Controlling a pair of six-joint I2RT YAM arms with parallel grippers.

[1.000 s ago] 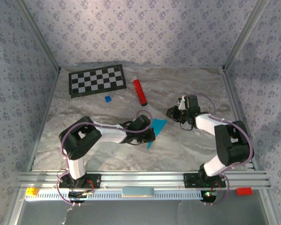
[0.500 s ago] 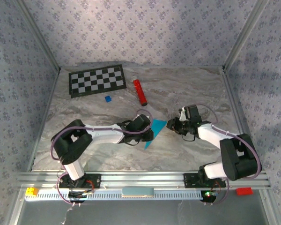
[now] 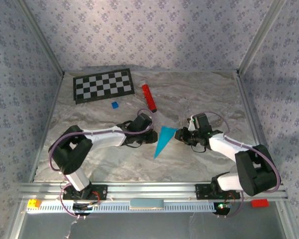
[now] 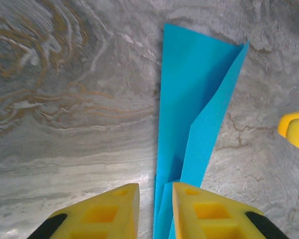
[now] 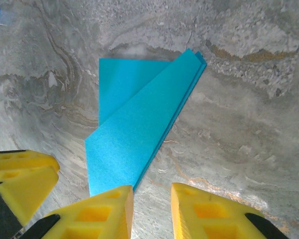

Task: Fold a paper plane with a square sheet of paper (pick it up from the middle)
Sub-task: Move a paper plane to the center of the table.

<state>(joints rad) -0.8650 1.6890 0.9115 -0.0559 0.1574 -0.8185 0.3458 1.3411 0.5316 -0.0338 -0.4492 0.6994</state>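
The paper plane (image 3: 163,139) is a slim cyan-blue dart lying flat on the marble table, wide end far, point toward me. My left gripper (image 3: 150,136) sits at its left side. In the left wrist view the folded paper plane (image 4: 189,99) runs down between the yellow fingers (image 4: 109,209); the left gripper (image 4: 155,186) is narrowly open, with a gap beside the paper. My right gripper (image 3: 181,133) is at the wide end's right corner. In the right wrist view it (image 5: 152,188) stands narrowly open over bare table, the paper plane's (image 5: 134,134) edge by its left finger.
A checkerboard (image 3: 102,84) lies at the far left, a red cylinder (image 3: 149,97) beyond the plane, and a small dark-blue block (image 3: 114,105) between them. Metal frame posts and patterned walls enclose the table. The left gripper's finger (image 5: 20,174) shows at the right wrist view's left edge.
My left gripper has opened and drawn back to the left, uncovering the paper plane. The right gripper has moved in toward the plane's wide end.
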